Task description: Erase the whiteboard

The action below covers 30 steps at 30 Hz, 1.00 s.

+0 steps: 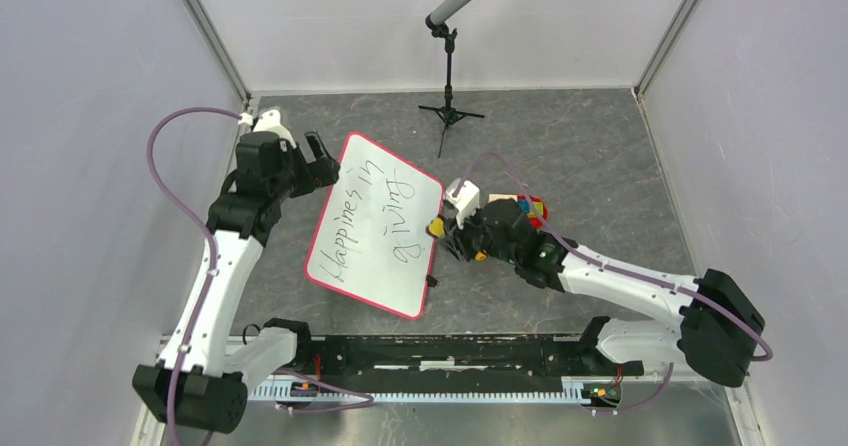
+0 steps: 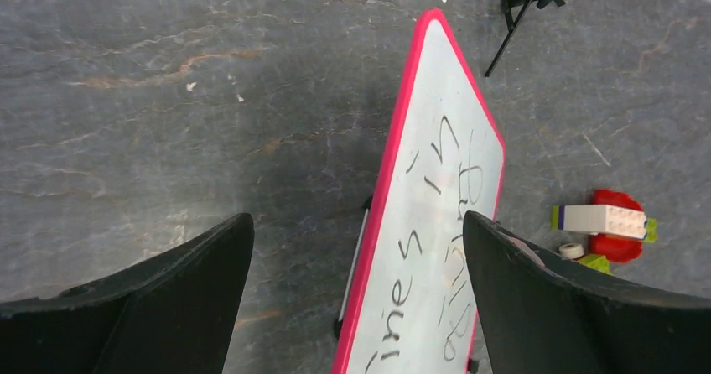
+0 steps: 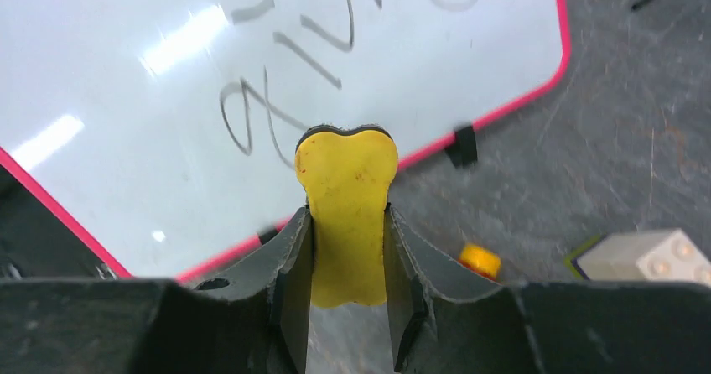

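Yellow eraser [image 3: 348, 164] clamped in my right end effector [image 3: 348, 219], just by whiteboard [image 3: 210, 55] edge, txt on it; left end effector [image 2: 356, 221] spread wide apart.

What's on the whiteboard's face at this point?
Black handwriting, roughly "Happiness in giving", across the whiteboard. The right hand holds a yellow eraser by its edge; whatever lies under the board is hidden.

Left claw [image 2: 356, 233] agape, right claw [image 3: 348, 220] clamped.
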Motion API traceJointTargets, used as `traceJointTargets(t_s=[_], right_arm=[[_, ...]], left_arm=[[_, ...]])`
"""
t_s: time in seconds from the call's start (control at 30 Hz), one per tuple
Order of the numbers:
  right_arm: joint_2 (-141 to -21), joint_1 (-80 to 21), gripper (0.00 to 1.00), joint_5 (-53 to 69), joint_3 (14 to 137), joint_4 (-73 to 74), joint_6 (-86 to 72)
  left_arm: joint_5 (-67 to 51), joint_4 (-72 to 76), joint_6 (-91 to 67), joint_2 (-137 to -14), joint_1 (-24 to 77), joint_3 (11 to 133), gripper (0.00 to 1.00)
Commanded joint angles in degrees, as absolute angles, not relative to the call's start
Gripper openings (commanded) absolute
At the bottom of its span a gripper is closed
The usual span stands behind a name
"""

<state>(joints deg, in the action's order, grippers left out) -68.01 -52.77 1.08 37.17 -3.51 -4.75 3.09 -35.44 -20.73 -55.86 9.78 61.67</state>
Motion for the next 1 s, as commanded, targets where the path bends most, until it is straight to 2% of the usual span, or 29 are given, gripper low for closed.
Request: traceJointTargets(t_s=[0.0, 0.13, 0.3, 0.4, 0.73, 0.97], right_arm=[[-72.59, -52.97, 0.13, -0.2, 44.77, -10.28, -12.59], [-77.4, -52.92, 0.13, 2.72, 48.94, -14.73, -15.44], [-84.71, -52.92, 0.14, 3.82, 56.03, -18.42, -16.42], [-89.6, -52.91, 0.14, 4.59, 61.59, -18.79, -17.09], [-101.43, -52.91, 0.15, 4.67, 75.32, -18.13, -18.56], [-107.92, -52.91, 0.16, 6.79, 82.87, -16.29, -19.53]], left_arm=[[-9.96, -28.5, -27.53, -61.93, 5.98, 64.6, 1.0], [-17.08, -24.63, -30.23, -68.96, 3.9, 67.01, 1.0], [-17.38, -22.9, -28.43, -73.98, 3.13, 69.28, 0.98], [-18.17, -23.02, -26.84, -76.25, 2.58, 70.66, 0.88], [-21.85, -19.59, -25.27, -81.42, 1.67, 70.03, 0.69], [-25.61, -16.23, -26.66, -83.01, 1.25, 67.87, 0.51]])
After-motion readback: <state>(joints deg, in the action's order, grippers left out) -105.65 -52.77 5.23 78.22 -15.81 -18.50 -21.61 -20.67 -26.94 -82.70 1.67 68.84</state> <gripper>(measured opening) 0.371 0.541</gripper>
